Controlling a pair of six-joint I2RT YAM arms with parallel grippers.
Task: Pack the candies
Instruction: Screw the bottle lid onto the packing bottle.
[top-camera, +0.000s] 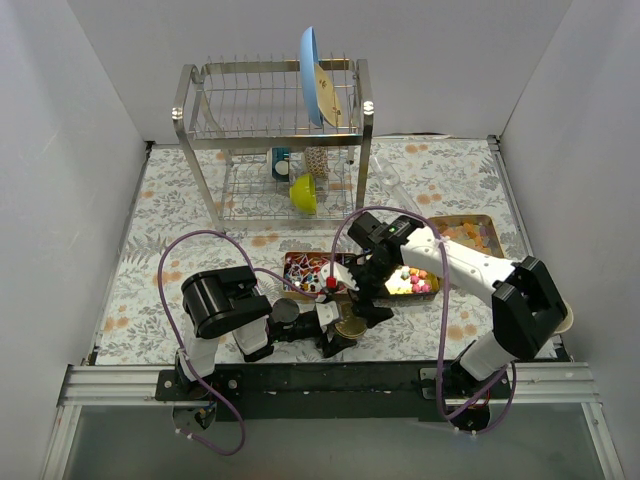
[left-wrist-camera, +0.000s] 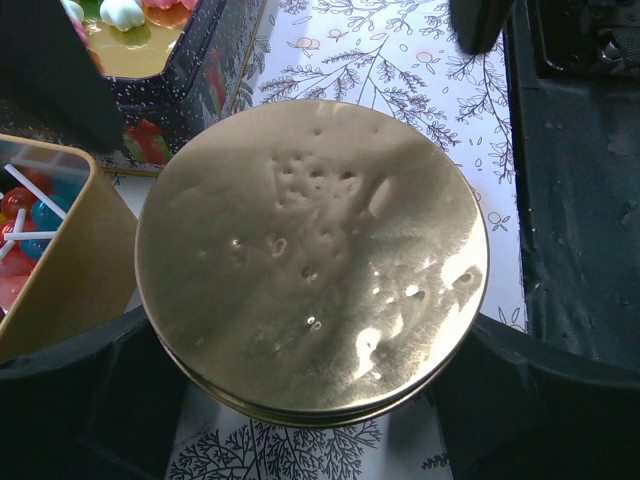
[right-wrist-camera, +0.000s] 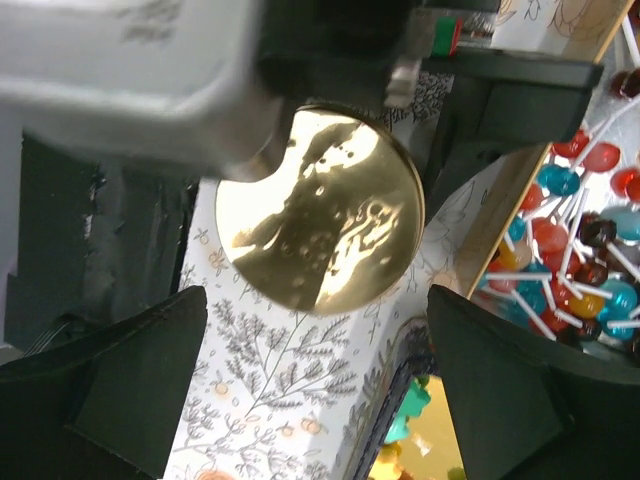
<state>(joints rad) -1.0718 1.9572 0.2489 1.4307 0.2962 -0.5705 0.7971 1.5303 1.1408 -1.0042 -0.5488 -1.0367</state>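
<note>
The left tool is clamped on a round gold lid, one finger against its left edge and the other against its right. The lid lies face up, dimpled and shiny, at the near middle of the floral surface; whether it rests on the surface I cannot tell. The right tool hangs just above that lid with its fingers well apart and nothing between them.

Two containers stand just beyond the lid. The pastel sweets lie in a dark tin with a yellow floor, just to the far right of the lid. The red, blue and dark sweets on white sticks fill a gold-walled tray just left of that tin, its near wall close beside the lid. The orange sweets lie in a third tray further off to the far right.

At the far side stands a wire dish rack, with a blue plate upright on its top tier and a yellow-green bowl on the lower one.
</note>
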